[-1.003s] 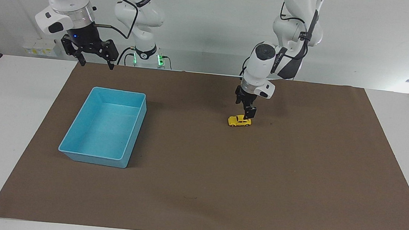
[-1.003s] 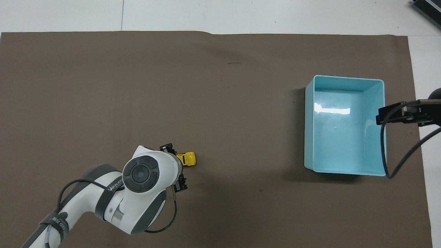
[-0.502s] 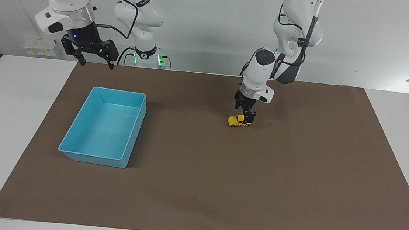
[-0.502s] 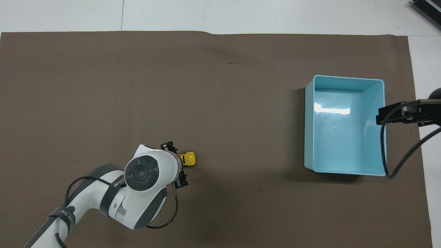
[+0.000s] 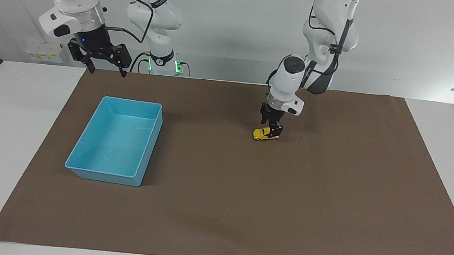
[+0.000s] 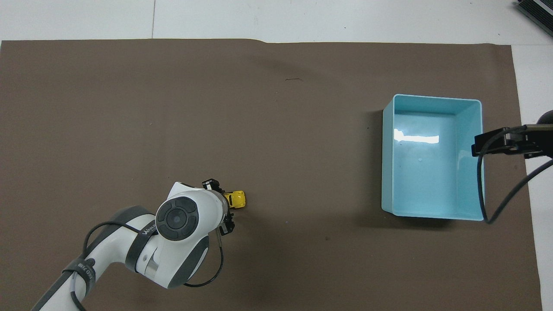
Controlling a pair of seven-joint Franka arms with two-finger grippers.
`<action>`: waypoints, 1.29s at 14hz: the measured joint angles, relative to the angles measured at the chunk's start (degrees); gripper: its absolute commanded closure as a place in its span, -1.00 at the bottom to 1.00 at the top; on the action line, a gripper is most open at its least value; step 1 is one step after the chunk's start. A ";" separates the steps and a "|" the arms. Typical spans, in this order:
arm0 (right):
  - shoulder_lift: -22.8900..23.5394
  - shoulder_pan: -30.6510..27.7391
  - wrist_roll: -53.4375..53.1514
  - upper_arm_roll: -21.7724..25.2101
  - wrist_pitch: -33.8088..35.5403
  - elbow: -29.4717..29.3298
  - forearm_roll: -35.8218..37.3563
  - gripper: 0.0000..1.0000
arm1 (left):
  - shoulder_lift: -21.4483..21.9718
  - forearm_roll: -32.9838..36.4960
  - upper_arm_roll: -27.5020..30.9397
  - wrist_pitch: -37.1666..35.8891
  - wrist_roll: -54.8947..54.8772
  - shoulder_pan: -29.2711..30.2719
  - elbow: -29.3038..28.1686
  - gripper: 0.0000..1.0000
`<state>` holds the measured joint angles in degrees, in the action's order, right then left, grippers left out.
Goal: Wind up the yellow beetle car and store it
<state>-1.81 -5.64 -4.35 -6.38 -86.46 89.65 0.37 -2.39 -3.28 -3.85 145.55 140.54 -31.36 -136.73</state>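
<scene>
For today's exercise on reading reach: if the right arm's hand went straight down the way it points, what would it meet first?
Probably the light-blue bin; the right hand waits above it, depth uncertain.

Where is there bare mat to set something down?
Bare brown mat runs between the light-blue bin and the yellow beetle car, and farther from the robots than both. It is crowded only at the car, under the left gripper.

Bright, even light from overhead; soft shadows beside the bin [image 6: 432, 207]; white glare patch on its floor; both views sharp.
</scene>
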 measured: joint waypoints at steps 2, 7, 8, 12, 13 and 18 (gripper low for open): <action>0.00 0.00 0.00 0.00 0.00 0.00 0.00 -1.00 | 0.30 0.01 0.21 0.50 -0.08 0.03 0.00 1.00; 0.00 0.00 0.00 0.00 0.00 0.00 0.00 -1.00 | 0.41 -0.01 0.30 0.50 -0.08 0.24 -0.27 0.94; 0.00 0.00 0.00 0.00 0.00 0.00 0.00 -1.00 | 0.47 -0.01 0.32 0.50 -0.06 0.32 -0.35 0.94; 0.00 -0.01 0.00 0.00 0.00 0.00 0.00 -1.00 | 1.62 0.05 0.21 0.18 -0.01 2.09 -1.72 0.93; 0.00 -0.01 0.00 0.00 0.00 0.00 0.00 -1.00 | 2.21 0.37 0.14 -0.10 -0.02 2.95 -2.38 0.93; 0.00 -0.02 0.00 0.00 0.00 0.00 0.00 -1.00 | 5.30 3.03 -0.21 -1.28 -1.48 7.28 -5.76 0.92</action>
<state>-1.81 -5.66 -4.35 -6.37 -86.46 89.65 0.37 2.92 -0.25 -4.06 144.27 139.06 -24.08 -142.49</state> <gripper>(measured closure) 0.000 0.573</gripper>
